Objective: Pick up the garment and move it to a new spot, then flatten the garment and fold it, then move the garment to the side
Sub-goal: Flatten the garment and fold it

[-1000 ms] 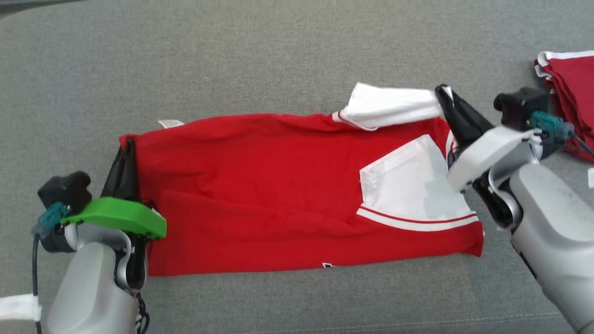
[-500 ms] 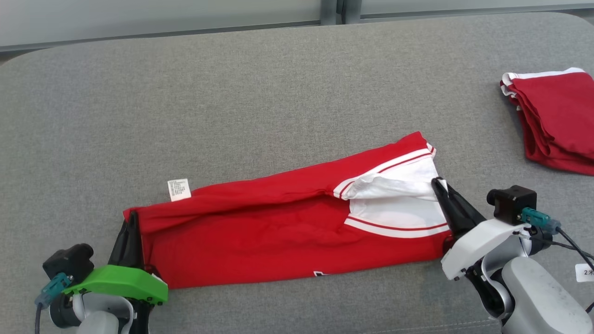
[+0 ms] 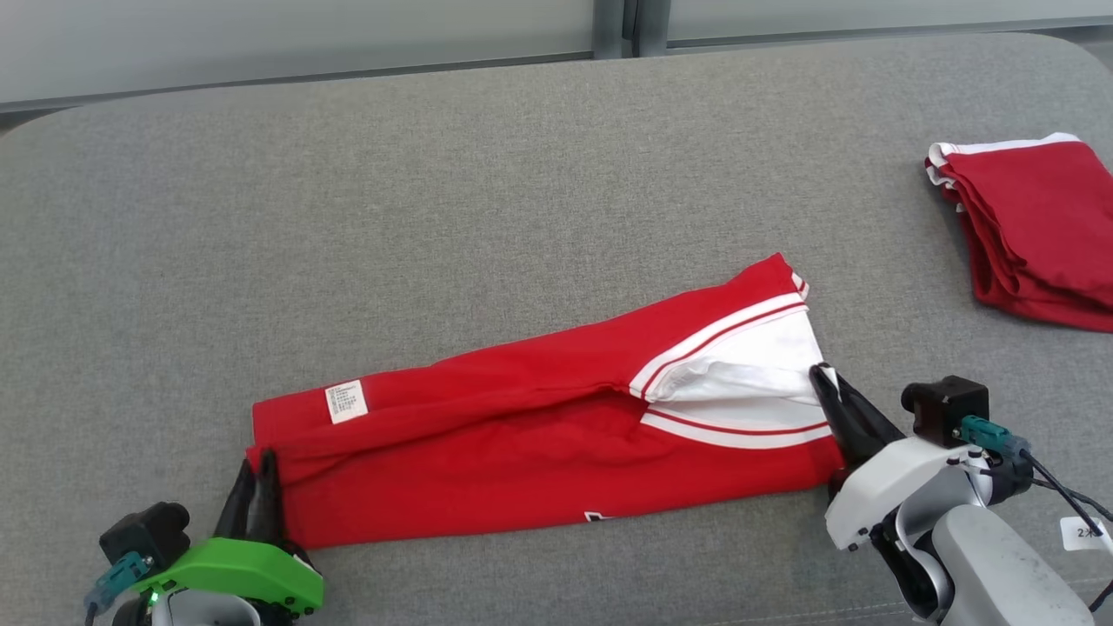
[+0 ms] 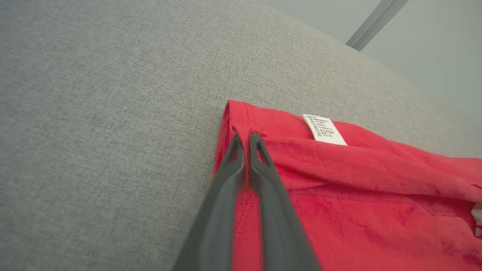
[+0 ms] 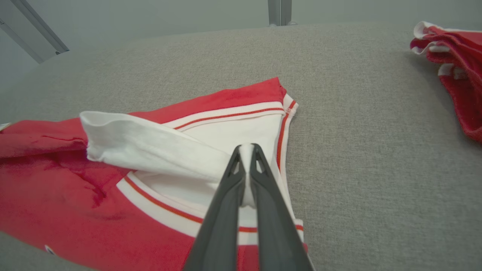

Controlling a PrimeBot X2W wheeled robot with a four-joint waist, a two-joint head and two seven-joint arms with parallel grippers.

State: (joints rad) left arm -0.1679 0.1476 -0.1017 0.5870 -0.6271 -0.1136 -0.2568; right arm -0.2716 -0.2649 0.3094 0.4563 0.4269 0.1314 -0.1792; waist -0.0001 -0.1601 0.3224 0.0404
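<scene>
1. Garment [image 3: 539,452], a red shirt with white sleeves, is laid folded lengthwise on the near part of the grey padded surface [image 3: 435,200].
2. Its left hem corner is pinched by the left gripper [image 3: 257,462], jaws almost together, so that end is kept anchored.
3. A white sleeve [image 5: 150,150] is clamped in the tightly closed right gripper [image 5: 246,149] and held raised, probably so it can be tucked inward.
4. A folded red stack [image 3: 1035,226] lies well apart at the far right.

Red garment [image 3: 522,435] with white striped panel is laid folded lengthwise, slanted, on the grey table [image 3: 348,217]; white flap [image 5: 143,146] is raised at its right end.
</scene>
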